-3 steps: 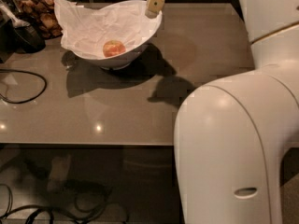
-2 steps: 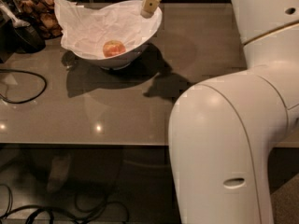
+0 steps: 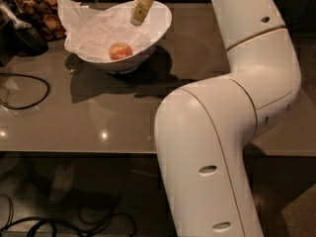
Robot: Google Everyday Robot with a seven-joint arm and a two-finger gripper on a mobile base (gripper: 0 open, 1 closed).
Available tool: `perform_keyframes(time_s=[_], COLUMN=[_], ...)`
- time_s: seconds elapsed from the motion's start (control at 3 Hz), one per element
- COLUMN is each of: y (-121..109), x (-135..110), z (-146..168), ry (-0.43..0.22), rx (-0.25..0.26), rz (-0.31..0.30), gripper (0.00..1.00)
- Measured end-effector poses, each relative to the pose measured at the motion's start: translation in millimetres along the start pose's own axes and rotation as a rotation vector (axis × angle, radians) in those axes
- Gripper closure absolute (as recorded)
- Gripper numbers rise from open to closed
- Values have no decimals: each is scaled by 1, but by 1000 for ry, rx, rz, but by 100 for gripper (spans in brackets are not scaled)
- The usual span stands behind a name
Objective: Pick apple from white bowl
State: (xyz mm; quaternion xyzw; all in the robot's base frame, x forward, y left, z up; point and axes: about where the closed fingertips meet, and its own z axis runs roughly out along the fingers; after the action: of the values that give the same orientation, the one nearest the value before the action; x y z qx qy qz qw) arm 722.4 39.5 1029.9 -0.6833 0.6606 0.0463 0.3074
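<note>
The apple (image 3: 120,51), small and orange-red with a pale patch, lies in the white bowl (image 3: 159,27), on the crumpled white paper that lines it. The bowl stands on the grey table at the back left. My gripper (image 3: 139,15) hangs over the bowl's right half, its tan tip up and to the right of the apple and apart from it. Its upper part is cut off by the top edge of the view.
My white arm (image 3: 217,132) fills the right half of the view. A dark container of brown snacks (image 3: 42,15) stands behind the bowl on the left. A black cable (image 3: 29,90) loops on the grey table (image 3: 89,117) at the left. More cables lie on the floor.
The gripper has moved left, from the bowl's right rim to over its inside, nearer the apple. The arm's elbow has swung left. The apple and bowl lie as before.
</note>
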Motion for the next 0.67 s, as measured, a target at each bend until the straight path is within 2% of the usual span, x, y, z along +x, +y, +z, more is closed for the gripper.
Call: perform_keyframes(time_s=[0.33,0.67], y=[4,3], x=[-5,1], z=[23,38], ry=[-14,-9], rx=[-46,-61], rz=[-10,-2], gripper=[16,21])
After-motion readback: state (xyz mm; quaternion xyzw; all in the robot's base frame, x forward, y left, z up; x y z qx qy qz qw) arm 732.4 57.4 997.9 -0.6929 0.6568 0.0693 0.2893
